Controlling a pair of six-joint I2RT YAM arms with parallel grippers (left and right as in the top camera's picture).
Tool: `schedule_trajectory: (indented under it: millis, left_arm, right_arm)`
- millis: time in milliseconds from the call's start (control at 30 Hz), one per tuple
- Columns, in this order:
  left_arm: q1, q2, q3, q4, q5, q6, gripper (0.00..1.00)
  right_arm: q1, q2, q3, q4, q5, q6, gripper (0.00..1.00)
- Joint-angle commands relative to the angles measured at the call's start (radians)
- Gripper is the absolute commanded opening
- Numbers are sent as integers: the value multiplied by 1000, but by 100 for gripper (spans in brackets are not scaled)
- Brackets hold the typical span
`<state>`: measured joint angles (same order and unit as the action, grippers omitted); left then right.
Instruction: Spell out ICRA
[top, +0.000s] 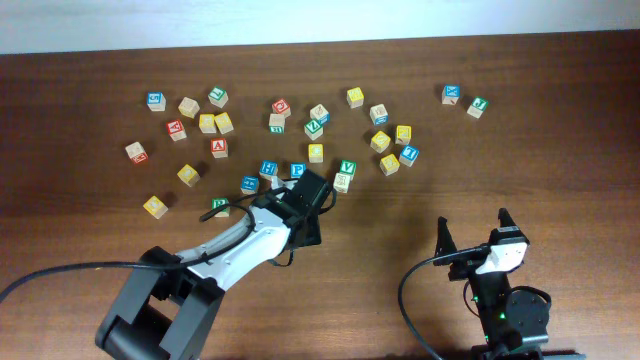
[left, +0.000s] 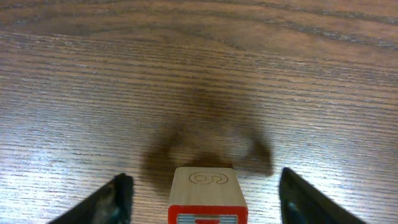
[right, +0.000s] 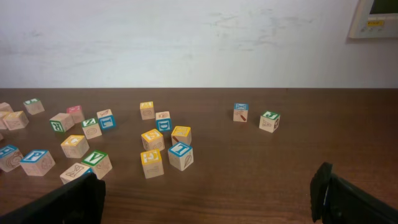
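Note:
My left gripper (top: 322, 196) is low over the table just below the block cluster. In the left wrist view it (left: 202, 202) is open, and a wooden block with a red-framed face (left: 205, 190) stands between the fingers with a gap on each side. That block is hidden under the gripper in the overhead view. A red A block (top: 218, 147), a blue I block (top: 408, 155) (right: 180, 154) and a yellow C block (top: 389, 164) (right: 151, 163) lie among the scattered blocks. My right gripper (top: 473, 232) (right: 211, 193) is open and empty, apart from all blocks.
Several lettered blocks are scattered across the far half of the brown wooden table (top: 560, 150), from a red one (top: 154, 206) at the left to a green one (top: 477, 106) at the right. A white wall (right: 186, 37) rises beyond the table's far edge.

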<state>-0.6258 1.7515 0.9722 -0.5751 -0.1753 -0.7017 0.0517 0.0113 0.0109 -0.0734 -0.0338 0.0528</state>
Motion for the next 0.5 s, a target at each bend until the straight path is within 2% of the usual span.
schedule_trajectory:
  millis: [0, 100, 167, 200, 300, 367, 467]
  left_arm:
    - [7, 5, 6, -2, -4, 2, 75]
    - [7, 4, 50, -17, -5, 90, 79]
    - [7, 2, 102, -56, -5, 90, 82]
    - [7, -1, 144, -87, -9, 90, 87]
    - [7, -14, 266, -188, -67, 90, 89]
    - [7, -34, 349, -260, -110, 90, 95]
    - [8, -90, 465, -345, -121, 90, 98]
  right_arm:
    - [-6, -8, -5, -5, 4, 4, 98]
    - [-6, -8, -5, -5, 4, 4, 98]
    - [-6, -8, -5, -5, 4, 4, 98]
    - [-6, -8, -5, -5, 4, 4, 98]
    - [-6, -8, -5, -5, 4, 4, 98]
    - [-6, -8, -5, -5, 4, 4, 98]
    - [-6, -8, -5, -5, 4, 4, 98]
